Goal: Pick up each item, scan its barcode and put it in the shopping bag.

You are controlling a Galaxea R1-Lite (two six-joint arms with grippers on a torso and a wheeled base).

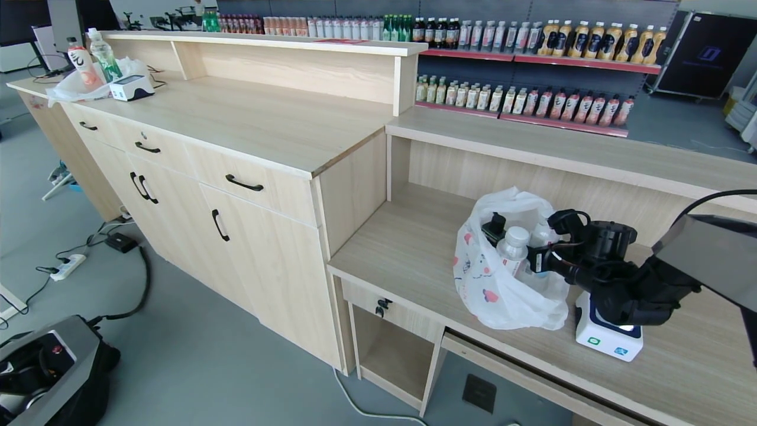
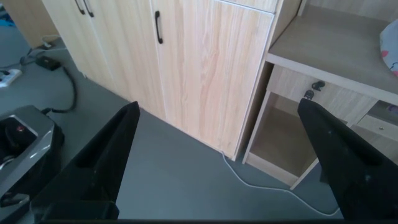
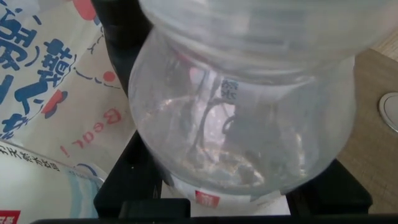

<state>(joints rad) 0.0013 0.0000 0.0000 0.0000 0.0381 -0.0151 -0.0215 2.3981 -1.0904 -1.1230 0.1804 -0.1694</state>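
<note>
1. The right gripper (image 1: 535,260) is opening around a clear plastic bottle with a white cap (image 1: 513,245). In the right wrist view its black fingers (image 3: 127,183) sit on either side of the bottle's rounded body (image 3: 242,112).
2. The clear plastic bottle stands upright in the mouth of a white plastic shopping bag with red and blue print (image 1: 502,299). Its cap and shoulder are plain, while its lower part is blurred behind the bag's film and the gripper. Its label is cut off at the edge of the wrist view.
3. Just beyond the bottle, a dark object (image 1: 494,228) pokes out of the bag; I cannot tell what it is.
4. Behind the gripper, under the right wrist, sits a white box-shaped scanner (image 1: 609,340), its upper face largely covered by the arm.
5. Bag and scanner rest on a light wooden counter (image 1: 408,248).
6. The left gripper (image 2: 217,162) hangs with its dark fingers (image 2: 99,168) spread wide, nothing between them.
7. Below it lie a grey floor (image 2: 180,180) and a white cable (image 2: 261,183); ahead stands a light wood cabinet door with a black handle (image 2: 205,68).
</note>
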